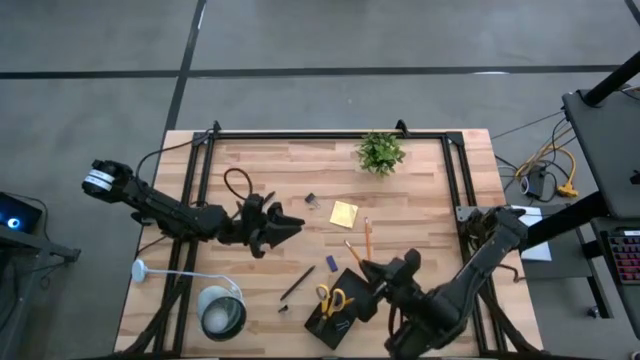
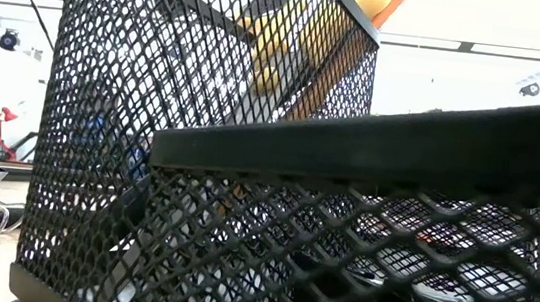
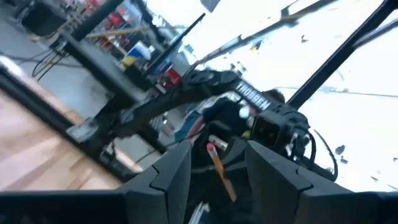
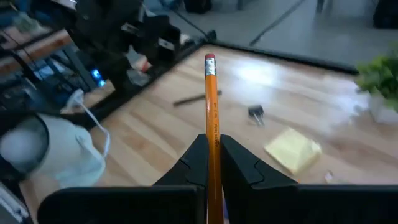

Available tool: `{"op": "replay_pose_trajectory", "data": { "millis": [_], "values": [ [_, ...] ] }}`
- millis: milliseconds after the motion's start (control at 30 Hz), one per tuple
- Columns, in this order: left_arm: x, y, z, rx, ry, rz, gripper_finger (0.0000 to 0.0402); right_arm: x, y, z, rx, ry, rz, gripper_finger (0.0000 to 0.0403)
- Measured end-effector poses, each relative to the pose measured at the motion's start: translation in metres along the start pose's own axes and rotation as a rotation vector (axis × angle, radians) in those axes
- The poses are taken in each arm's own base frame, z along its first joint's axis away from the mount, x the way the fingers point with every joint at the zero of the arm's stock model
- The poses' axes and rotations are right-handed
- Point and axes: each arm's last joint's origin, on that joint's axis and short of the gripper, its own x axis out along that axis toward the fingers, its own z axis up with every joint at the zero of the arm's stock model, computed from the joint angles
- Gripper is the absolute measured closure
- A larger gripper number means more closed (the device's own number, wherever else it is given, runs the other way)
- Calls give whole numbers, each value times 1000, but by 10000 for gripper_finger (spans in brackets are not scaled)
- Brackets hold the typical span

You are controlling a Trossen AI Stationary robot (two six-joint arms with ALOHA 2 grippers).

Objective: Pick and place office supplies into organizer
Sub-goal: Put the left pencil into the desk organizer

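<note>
- Wooden planks top the table, which sits on a grey floor with a black frame round its edge.
- Near the front edge stands the black mesh organizer, with yellow-handled scissors already in it.
- Right hand is closed tight on an orange pencil, gripping low on the shaft with the eraser end pointing away; from above it hovers just beside the organizer's right side.
- Left hand hangs over the table's left-middle, fingers partly apart with nothing between them.
- Still loose on the table: a yellow sticky pad, another pencil, a black pen, a binder clip and a small blue piece.
- Risk, as I judge it: the pencil is long and held near one end, so it may catch the mesh rim or the scissors and tip out, or nudge the light organizer askew.
- A small plant and a round lamp stand clear of the work.
- Hard to tell: which compartment the pencil is meant for, since the dividers blur together from above and the table-level camera sees only mesh.
</note>
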Motion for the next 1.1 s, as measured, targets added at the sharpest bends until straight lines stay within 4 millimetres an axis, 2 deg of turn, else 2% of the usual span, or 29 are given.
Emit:
{"op": "replay_pose_trajectory", "data": {
  "millis": [267,467,767,1100],
  "values": [
    [15,-13,7,48,-23,-19,265,17,14,23,-13,-72,34,392],
    [26,-11,-1,54,3,-7,265,22,16,35,-13,-124,19,392],
    [47,-15,-11,41,20,-92,265,29,18,36,-18,-129,9,392],
    [66,-13,-21,47,30,-78,265,29,20,37,-15,-131,18,392]
  ]
}}
